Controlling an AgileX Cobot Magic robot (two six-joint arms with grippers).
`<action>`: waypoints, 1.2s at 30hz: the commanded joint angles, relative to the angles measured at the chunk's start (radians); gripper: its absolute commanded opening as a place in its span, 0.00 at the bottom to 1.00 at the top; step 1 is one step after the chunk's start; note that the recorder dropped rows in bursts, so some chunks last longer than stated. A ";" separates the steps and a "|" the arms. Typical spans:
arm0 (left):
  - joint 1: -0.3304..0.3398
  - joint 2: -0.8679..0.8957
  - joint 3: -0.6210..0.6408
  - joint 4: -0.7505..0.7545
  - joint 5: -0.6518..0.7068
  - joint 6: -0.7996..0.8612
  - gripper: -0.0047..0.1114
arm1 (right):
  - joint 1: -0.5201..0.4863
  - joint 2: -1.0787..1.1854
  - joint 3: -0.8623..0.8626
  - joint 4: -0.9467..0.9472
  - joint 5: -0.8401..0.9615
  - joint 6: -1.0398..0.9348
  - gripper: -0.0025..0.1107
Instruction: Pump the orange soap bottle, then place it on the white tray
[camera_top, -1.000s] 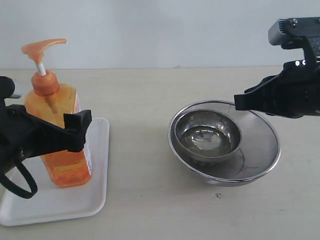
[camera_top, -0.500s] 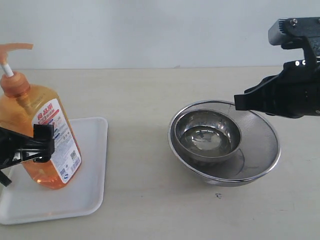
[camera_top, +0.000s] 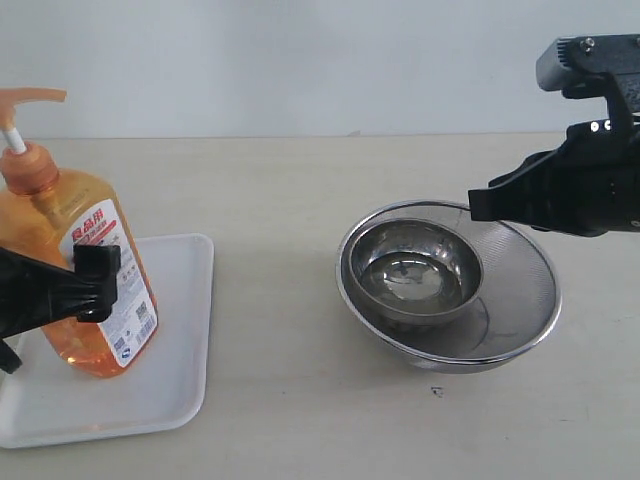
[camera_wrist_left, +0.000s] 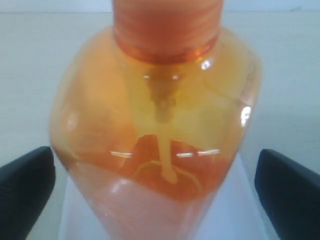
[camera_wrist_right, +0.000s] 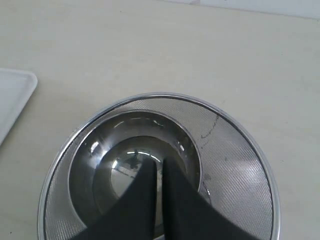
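Observation:
The orange soap bottle stands on the white tray at the left, leaning a little to the left, its white-and-red label facing the exterior camera. My left gripper is at the bottle's middle. In the left wrist view the orange soap bottle fills the middle and the left gripper is open, with each black finger clear of the bottle's sides. My right gripper hangs shut above the steel bowls; the right gripper holds nothing.
A small steel bowl sits inside a wider mesh-walled steel bowl at the right. A corner of the white tray shows in the right wrist view. Beige tabletop lies between tray and bowls.
The bottle has shifted left on the tray and turned its label toward the camera. The left arm has drawn back leftward with its fingers apart. The right arm has not moved.

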 joint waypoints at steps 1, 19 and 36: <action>0.002 -0.085 -0.002 0.012 0.101 0.024 0.96 | 0.000 -0.008 0.002 0.002 -0.001 -0.008 0.02; 0.002 -0.469 0.084 -0.090 0.280 0.194 0.96 | 0.000 -0.008 0.002 0.002 0.011 -0.010 0.02; 0.002 -0.765 0.138 -0.305 0.230 0.477 0.96 | 0.000 -0.008 0.002 0.002 0.012 -0.010 0.02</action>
